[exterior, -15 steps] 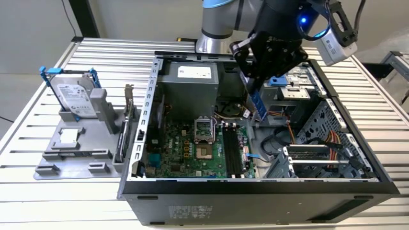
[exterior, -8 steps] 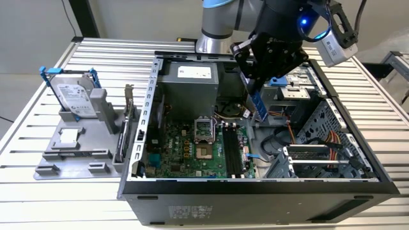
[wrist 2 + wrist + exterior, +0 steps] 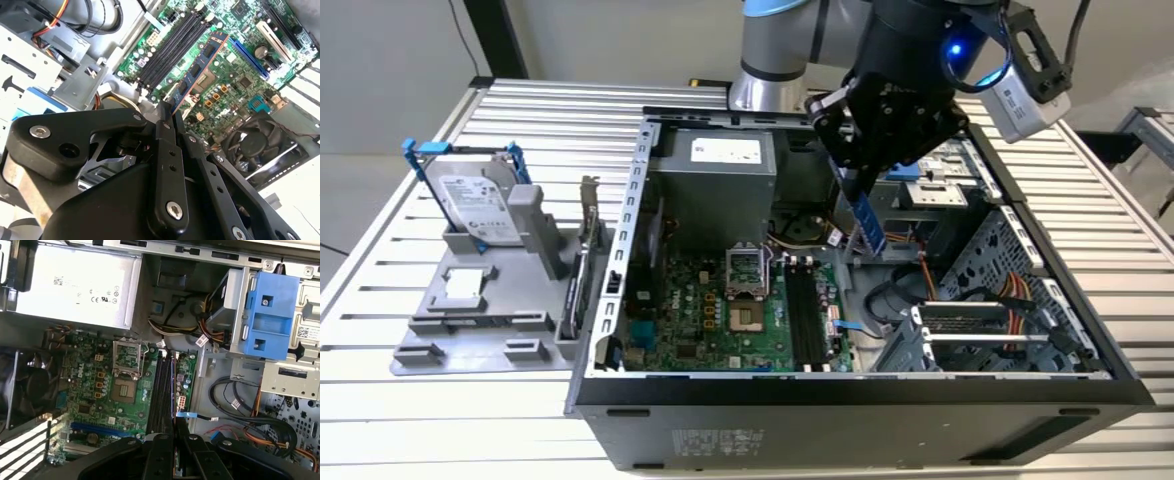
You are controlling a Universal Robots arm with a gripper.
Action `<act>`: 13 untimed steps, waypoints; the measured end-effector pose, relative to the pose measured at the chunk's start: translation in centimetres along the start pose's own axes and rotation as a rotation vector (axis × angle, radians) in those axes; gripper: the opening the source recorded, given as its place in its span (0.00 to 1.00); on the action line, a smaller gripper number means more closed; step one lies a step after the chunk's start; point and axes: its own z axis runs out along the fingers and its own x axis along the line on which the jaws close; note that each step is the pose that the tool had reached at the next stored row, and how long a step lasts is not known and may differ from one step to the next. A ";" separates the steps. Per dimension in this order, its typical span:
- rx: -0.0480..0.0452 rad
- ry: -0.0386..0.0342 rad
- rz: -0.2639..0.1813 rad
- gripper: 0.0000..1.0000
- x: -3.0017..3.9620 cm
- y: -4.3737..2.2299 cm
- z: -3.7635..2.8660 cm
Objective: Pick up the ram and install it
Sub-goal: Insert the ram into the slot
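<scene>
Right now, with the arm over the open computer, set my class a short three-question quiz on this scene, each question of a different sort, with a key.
1. True or false: the pincer is shut on the ram.
2. Where is the ram? A: seated in a slot. B: held in the air over the motherboard. C: lying on the grey stand.
3. Fill the gap: the hard drive stands outside the case, on the exterior view's ____.

Key: 1 true; 2 B; 3 left.
</scene>
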 end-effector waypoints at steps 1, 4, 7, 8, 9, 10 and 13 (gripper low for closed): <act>-0.0005 -0.0004 0.008 0.00 0.00 0.00 0.02; -0.0017 -0.0014 0.038 0.00 0.00 0.00 0.08; -0.0029 -0.0024 0.070 0.00 0.00 0.00 0.15; -0.0032 -0.0026 0.077 0.00 0.00 0.00 0.18; -0.0030 -0.0026 0.079 0.00 0.01 -0.01 0.19; -0.0030 -0.0026 0.079 0.00 0.00 -0.01 0.19; -0.0032 -0.0027 0.079 0.00 0.00 -0.01 0.21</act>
